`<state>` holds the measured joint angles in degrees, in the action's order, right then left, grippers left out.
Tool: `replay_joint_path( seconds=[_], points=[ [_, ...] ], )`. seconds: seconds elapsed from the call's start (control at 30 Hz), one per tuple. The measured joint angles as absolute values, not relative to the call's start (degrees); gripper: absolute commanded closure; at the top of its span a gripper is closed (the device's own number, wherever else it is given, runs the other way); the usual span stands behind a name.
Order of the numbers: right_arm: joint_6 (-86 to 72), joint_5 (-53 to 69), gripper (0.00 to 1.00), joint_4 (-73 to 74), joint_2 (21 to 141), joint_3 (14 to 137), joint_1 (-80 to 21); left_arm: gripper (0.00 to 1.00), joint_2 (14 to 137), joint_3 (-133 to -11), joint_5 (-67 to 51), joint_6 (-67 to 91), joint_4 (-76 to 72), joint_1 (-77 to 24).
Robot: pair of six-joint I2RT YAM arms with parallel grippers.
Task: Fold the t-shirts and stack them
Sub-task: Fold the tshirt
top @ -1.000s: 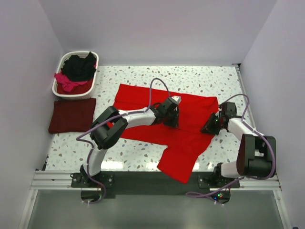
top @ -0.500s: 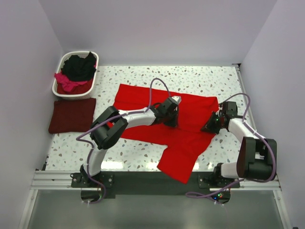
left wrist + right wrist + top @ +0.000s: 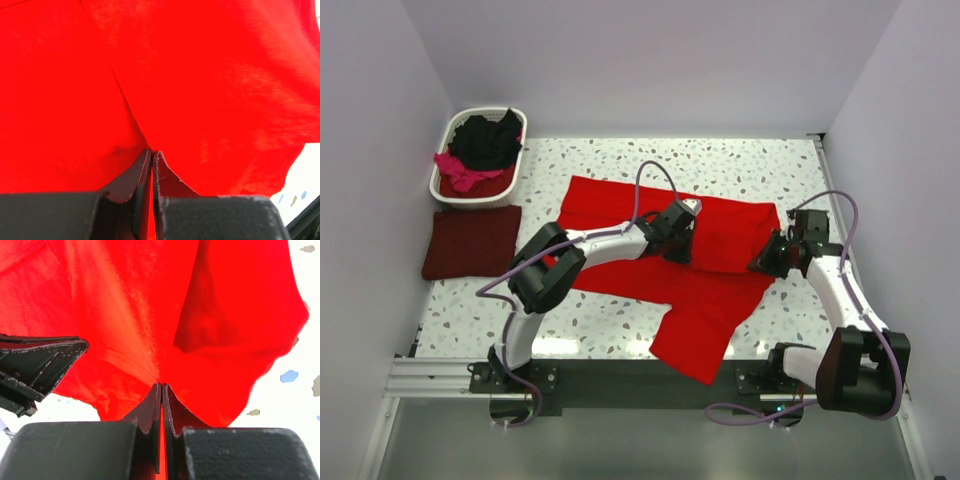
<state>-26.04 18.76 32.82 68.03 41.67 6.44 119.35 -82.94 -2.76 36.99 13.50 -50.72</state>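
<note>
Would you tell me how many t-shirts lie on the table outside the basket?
2: the bright red t-shirt spread centrally, and the folded maroon t-shirt at the left, near the basket; none seems hidden.

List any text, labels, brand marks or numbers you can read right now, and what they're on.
None readable: the red t-shirt is plain in all three views, and the folded maroon t-shirt and the white basket show no print, tag or number.

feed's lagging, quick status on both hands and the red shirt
Left hand shut on red t-shirt, mid-cloth. Right hand shut on its right edge. Nothing blocking; basket and folded maroon t-shirt off to the left.
</note>
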Motion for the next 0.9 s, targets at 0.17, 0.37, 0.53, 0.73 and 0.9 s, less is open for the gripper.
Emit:
replay_joint_path(
  seconds=[0.17,0.37,0.53,0.73,0.9],
  points=[
    [-25.9,18.6,1.0,34.9,66.3,41.7,6.4,0.93,118.8,-83.3,-3.2,36.9,16.1,-50.7],
    [-25.9,18.6,1.0,36.3,66.0,41.6,6.4,0.93,117.9,-83.5,-3.7,36.8,18.0,-50.7],
    [-26.0,18.9,0.99,36.0,66.0,40.5,6.4,0.88,117.6,-83.7,-3.8,36.7,19.2,-50.7],
    [-26.5,19.0,0.8,34.6,67.7,37.4,6.4,0.66,117.6,-83.8,-3.9,36.4,20.0,-50.7],
    [-26.7,18.3,0.62,34.7,68.8,38.1,6.4,0.45,117.3,-83.5,-3.8,37.4,19.8,-49.6]
  ],
)
